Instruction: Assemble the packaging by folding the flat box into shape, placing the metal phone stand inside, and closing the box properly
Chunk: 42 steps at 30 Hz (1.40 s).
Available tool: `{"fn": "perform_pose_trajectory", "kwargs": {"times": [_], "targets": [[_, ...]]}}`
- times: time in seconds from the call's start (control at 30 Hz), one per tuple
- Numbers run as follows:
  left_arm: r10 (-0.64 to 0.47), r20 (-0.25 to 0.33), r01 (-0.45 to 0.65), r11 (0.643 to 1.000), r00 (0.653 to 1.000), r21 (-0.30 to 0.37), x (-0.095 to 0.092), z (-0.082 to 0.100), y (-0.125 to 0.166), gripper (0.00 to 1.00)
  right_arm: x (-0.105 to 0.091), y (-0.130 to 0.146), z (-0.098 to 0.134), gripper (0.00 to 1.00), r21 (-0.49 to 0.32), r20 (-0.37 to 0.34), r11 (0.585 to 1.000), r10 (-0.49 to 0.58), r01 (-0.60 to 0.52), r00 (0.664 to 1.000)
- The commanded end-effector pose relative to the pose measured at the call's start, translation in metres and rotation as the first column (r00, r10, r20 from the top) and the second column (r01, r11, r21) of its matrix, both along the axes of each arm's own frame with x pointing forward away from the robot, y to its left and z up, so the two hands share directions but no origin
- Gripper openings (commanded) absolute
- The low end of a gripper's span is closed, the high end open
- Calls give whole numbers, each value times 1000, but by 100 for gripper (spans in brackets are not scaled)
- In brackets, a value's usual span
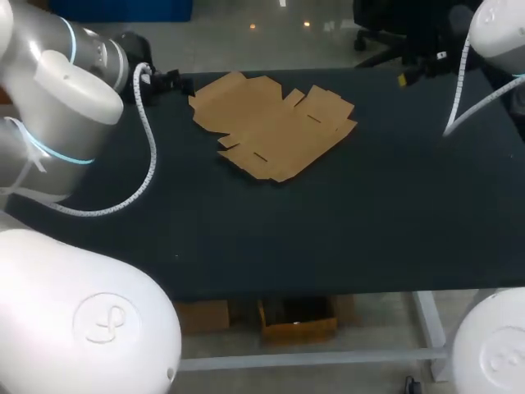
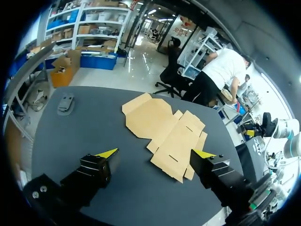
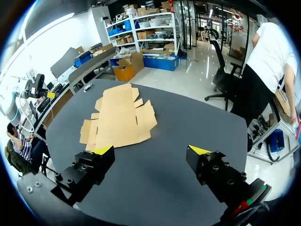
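Observation:
The flat brown cardboard box (image 1: 275, 123) lies unfolded on the dark table, towards its far middle. It also shows as the flat box (image 2: 164, 129) ahead of my left gripper (image 2: 157, 153), which hovers above the table, open and holding nothing. From the other side, the flat box (image 3: 117, 120) lies ahead of and beside my right gripper (image 3: 150, 149), also open with nothing between its fingers. A small grey metal phone stand (image 2: 66, 103) rests on the table near a far corner, apart from the cardboard. In the head view my left arm hides the stand.
The dark tabletop (image 1: 328, 222) stretches from the cardboard to the front edge. My left arm (image 1: 66, 90) with its white coiled cable (image 1: 148, 164) hangs over the table's left side. My right arm (image 1: 492, 41) enters at the far right corner.

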<state>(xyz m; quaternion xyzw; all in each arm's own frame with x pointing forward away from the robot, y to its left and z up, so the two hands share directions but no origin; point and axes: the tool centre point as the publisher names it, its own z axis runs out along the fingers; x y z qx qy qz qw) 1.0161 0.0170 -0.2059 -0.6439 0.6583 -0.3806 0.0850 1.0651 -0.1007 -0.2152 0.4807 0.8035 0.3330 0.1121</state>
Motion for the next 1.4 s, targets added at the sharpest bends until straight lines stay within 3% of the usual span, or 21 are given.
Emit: {"fn": "perform_pose_trajectory", "kwargs": {"times": [0.03,0.6,0.93,1.4], "targets": [[-7,-94,11,999,996,48,1,4,-1,100,1,0,4,100,-38,-69,999,10,-13,998],[-2,-99,7,999,995,50,2,1,-5,100,0,1,2,100,-31,-79,999,24,-27,997],[114,-219,-106,993,969,48,-7,-23,-28,100,-10,-8,-25,100,-79,-257,996,-47,27,965],[257,-346,-279,960,902,-12,-30,-46,-46,100,-21,-23,-41,100,-48,-304,997,-66,54,950]]}}
